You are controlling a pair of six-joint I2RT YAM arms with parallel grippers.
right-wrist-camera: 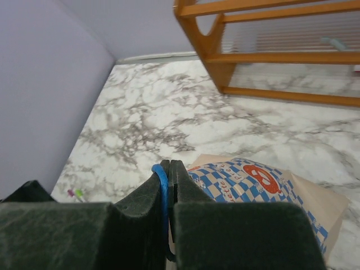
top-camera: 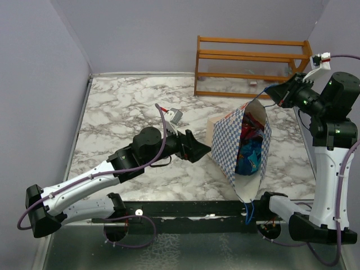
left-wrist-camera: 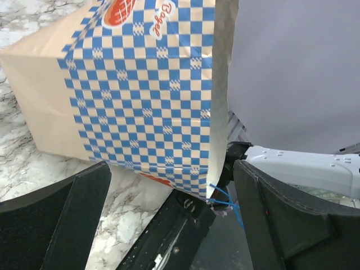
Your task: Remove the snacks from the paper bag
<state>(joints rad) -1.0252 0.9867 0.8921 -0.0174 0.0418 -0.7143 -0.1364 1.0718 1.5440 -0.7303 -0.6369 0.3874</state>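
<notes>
The paper bag (top-camera: 226, 145), blue-and-white chequered, stands at centre right with its mouth held open. Inside it lie the snacks (top-camera: 251, 149), blue and red glossy packets. My right gripper (top-camera: 271, 92) is at the far rim of the bag. In the right wrist view it (right-wrist-camera: 169, 169) is shut on the bag's thin blue cord handle (right-wrist-camera: 162, 188), with the bag (right-wrist-camera: 253, 180) just below. My left gripper (top-camera: 206, 149) is open beside the bag's left wall. In the left wrist view it (left-wrist-camera: 169, 225) is empty, with the chequered wall (left-wrist-camera: 146, 101) ahead of it.
An orange wooden rack (top-camera: 253, 64) stands at the back right, also in the right wrist view (right-wrist-camera: 225, 50). The bag's other blue handle (top-camera: 249, 212) hangs over the table's near edge by the black rail (top-camera: 185, 222). The table is bare at the left.
</notes>
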